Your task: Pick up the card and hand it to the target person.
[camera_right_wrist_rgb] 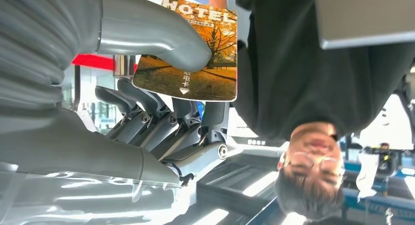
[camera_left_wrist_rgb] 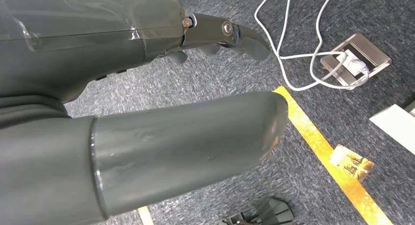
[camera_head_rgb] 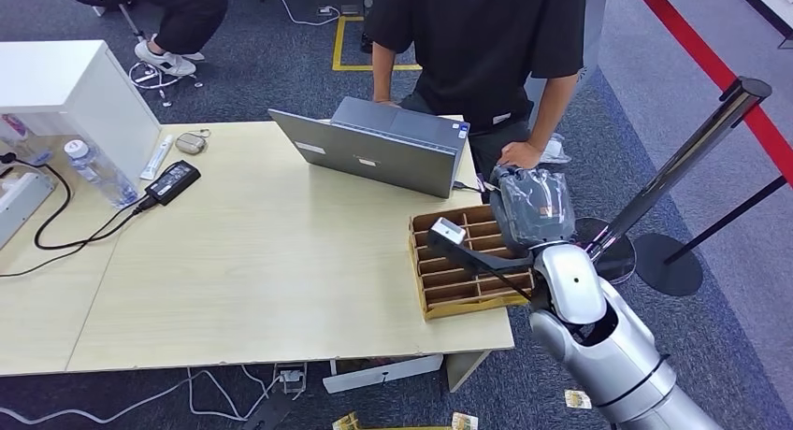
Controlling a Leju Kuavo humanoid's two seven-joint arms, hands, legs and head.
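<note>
In the right wrist view my right hand (camera_right_wrist_rgb: 147,137) holds a hotel card (camera_right_wrist_rgb: 195,58) printed with autumn trees, the thumb pressing on its face and the fingers behind it. The card is raised towards a person in a black shirt (camera_right_wrist_rgb: 303,63). From the head view my right hand (camera_head_rgb: 531,207), under a plastic cover, is above the table's far right edge, just in front of that person (camera_head_rgb: 486,37). The person's hand (camera_head_rgb: 520,154) rests close behind mine. My left hand (camera_left_wrist_rgb: 147,146) hangs over grey carpet, fingers (camera_left_wrist_rgb: 230,34) apart and holding nothing.
A cardboard tray with dividers (camera_head_rgb: 468,262) sits under my right forearm. An open laptop (camera_head_rgb: 374,148) stands at the table's far side. Cables, a power brick (camera_head_rgb: 173,180) and a bottle (camera_head_rgb: 93,171) lie at the left. A stanchion (camera_head_rgb: 683,168) stands at the right. Another card (camera_left_wrist_rgb: 352,162) lies on the floor.
</note>
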